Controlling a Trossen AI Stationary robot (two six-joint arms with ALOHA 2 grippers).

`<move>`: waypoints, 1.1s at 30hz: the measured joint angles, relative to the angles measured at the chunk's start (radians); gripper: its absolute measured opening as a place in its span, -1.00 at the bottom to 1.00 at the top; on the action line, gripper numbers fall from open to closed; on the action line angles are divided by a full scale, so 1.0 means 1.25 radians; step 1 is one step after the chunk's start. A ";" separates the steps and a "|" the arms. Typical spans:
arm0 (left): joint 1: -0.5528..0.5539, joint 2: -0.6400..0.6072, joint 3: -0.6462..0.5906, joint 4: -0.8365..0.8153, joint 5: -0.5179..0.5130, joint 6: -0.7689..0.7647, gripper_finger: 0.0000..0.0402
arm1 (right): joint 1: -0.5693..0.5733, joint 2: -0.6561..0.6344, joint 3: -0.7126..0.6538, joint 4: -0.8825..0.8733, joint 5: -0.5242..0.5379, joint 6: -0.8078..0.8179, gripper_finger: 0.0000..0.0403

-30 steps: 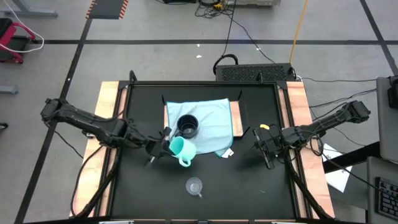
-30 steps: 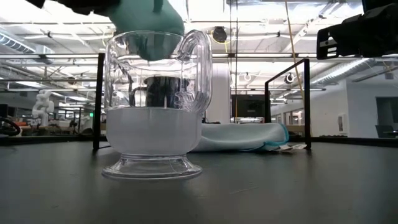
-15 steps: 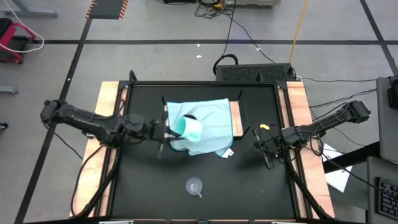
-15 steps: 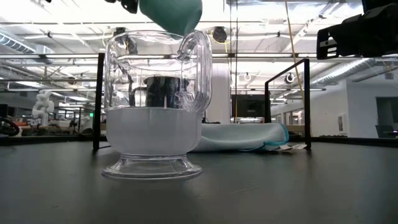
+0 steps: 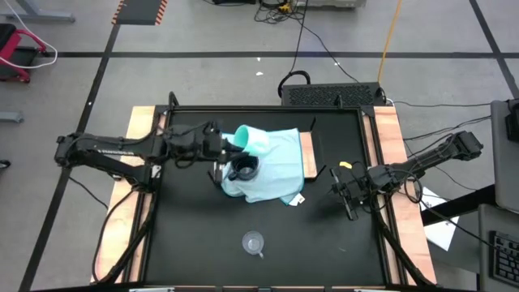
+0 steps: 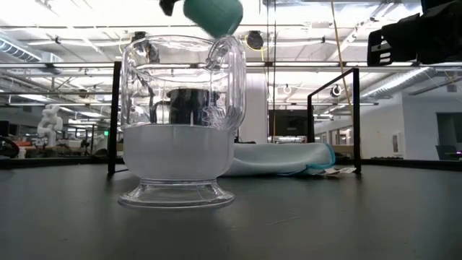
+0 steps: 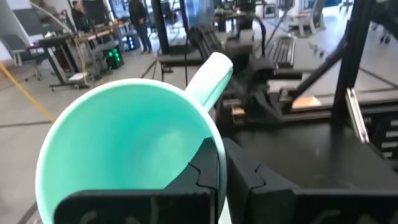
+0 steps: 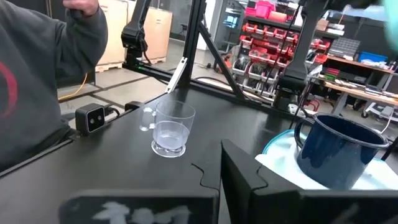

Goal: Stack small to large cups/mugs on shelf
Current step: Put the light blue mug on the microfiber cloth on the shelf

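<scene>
My left gripper [image 5: 225,144] is shut on the turquoise cup [image 5: 253,139], held high over the far left part of the shelf. The cup also shows in the low view [image 6: 214,14] and the left wrist view [image 7: 124,143]. The black mug [image 5: 243,168] stands upright on the blue cloth of the shelf [image 5: 282,158], just nearer than the cup. The small clear cup [image 5: 253,242] stands on the black table near its front edge. My right gripper [image 5: 349,199] is shut and empty at the table's right side. My left gripper holds the turquoise cup by its rim [image 7: 219,163], close beside the handle [image 7: 209,76]. One finger [image 7: 202,171] is inside the cup and one [image 7: 249,180] outside, the wall pinched between them. The fingers come level from the table's left. The cup is lifted clear, on its side, mouth toward the gripper.
A small yellow object [image 5: 346,165] lies on the table right of the shelf, and a white tag [image 5: 297,199] at the cloth's near right corner. Wooden rails [image 5: 391,138] flank the table. A person's grey sleeve [image 8: 37,93] shows beyond the table.
My left gripper has carried the turquoise cup up and toward the table's far edge, from in front of the shelf's near left corner, over the black mug, to above the shelf's far left part. The cup has turned, its bottom now toward the right.
</scene>
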 joint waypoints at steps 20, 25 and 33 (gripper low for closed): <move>0.212 0.317 0.432 -0.498 0.311 0.202 -0.97 | 0.000 0.000 0.000 -0.021 0.000 -0.012 -1.00; 0.242 0.381 0.494 -0.598 0.353 0.306 -0.97 | 0.000 0.000 0.000 -0.025 0.000 -0.012 -1.00; 0.266 0.455 0.551 -0.669 0.380 0.423 -0.97 | 0.000 0.000 0.000 -0.025 0.000 -0.014 -1.00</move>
